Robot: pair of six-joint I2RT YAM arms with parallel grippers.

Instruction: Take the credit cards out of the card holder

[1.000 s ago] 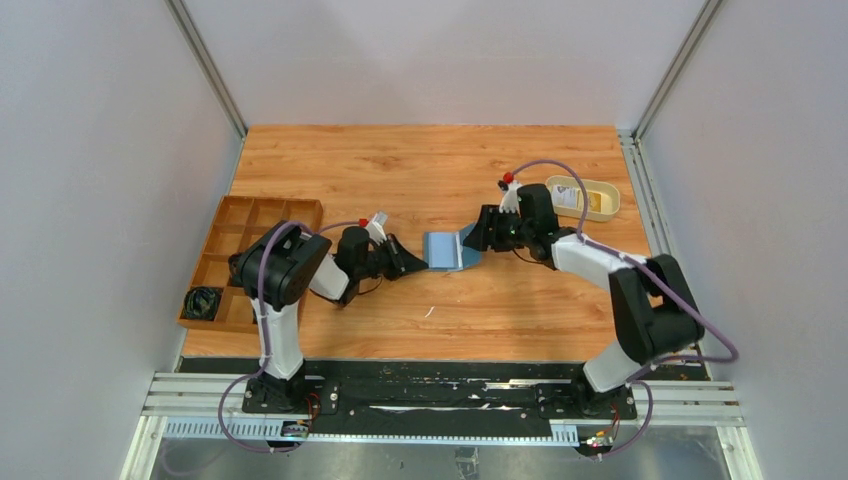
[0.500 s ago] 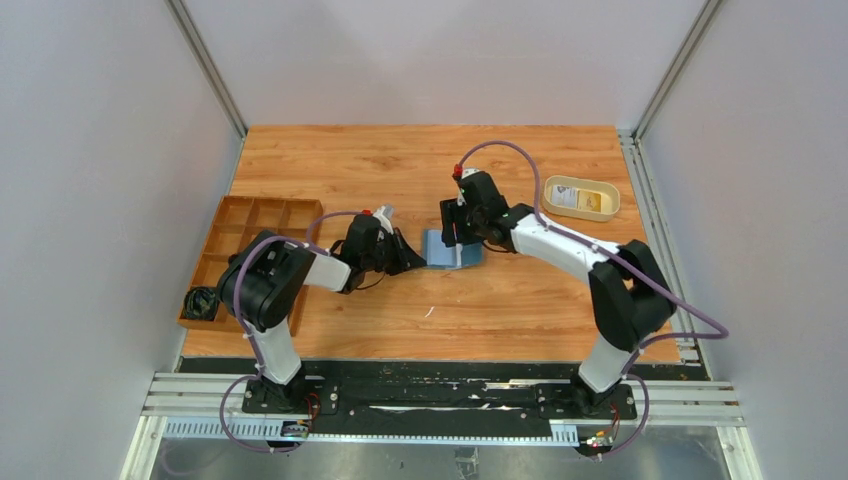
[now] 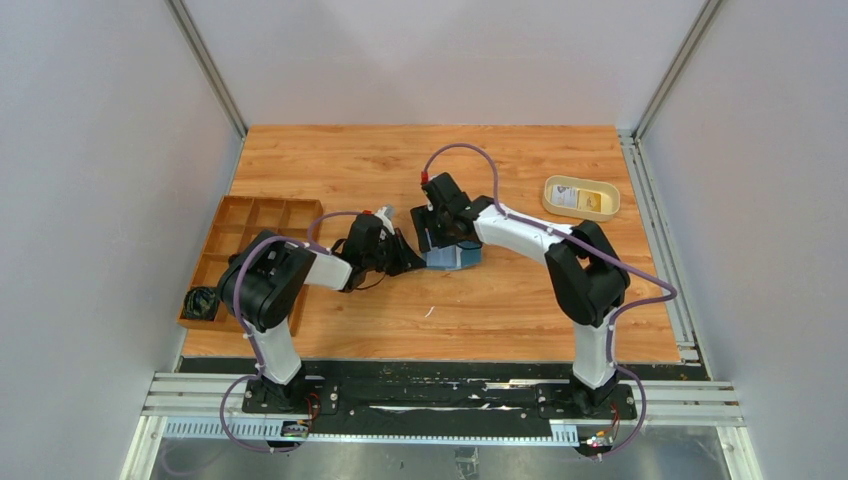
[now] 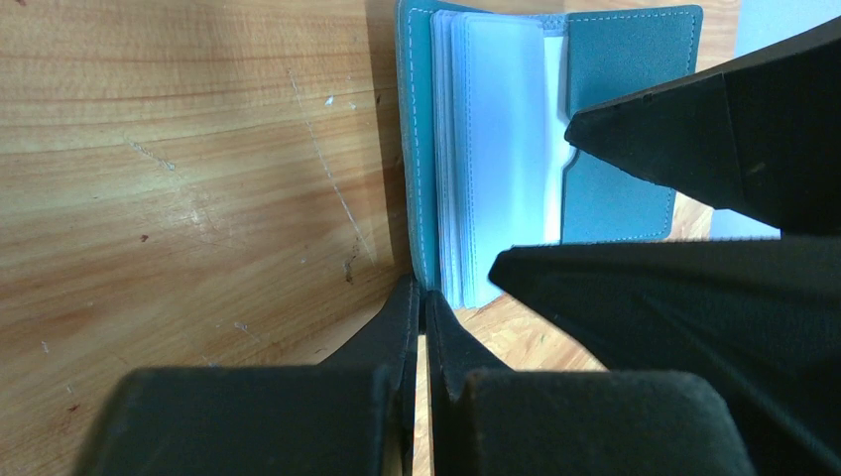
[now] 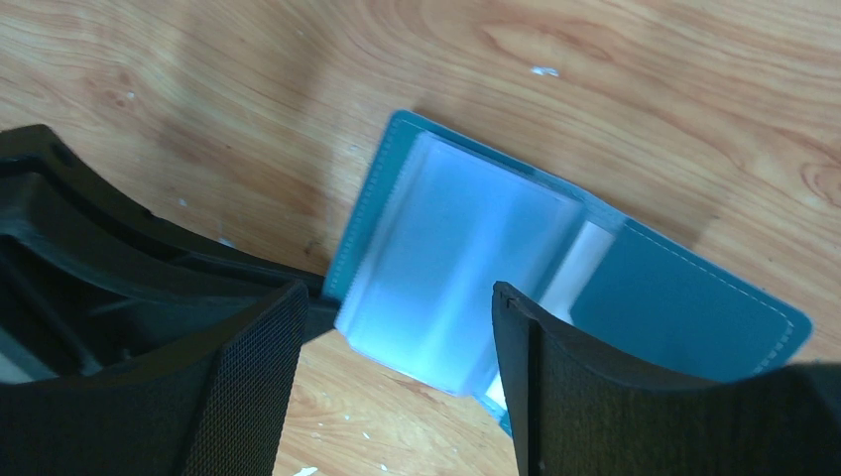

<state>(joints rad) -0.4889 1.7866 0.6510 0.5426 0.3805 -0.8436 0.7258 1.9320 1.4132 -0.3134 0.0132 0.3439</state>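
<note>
Now the open card holder [image 3: 458, 257] lies just under the right gripper [image 5: 397, 297], spread wide over it, while the left gripper [image 4: 420, 296], squeezed shut, touches its left edge.

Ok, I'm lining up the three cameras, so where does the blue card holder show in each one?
Top external: card holder near the centre, partly under the right gripper.
Left wrist: card holder top centre, open, clear sleeves showing.
Right wrist: card holder centre, inside the open right gripper.
Shared landmark: the left gripper, shut on the holder's cover edge; left of the holder in top external, bottom centre in left wrist.
</note>
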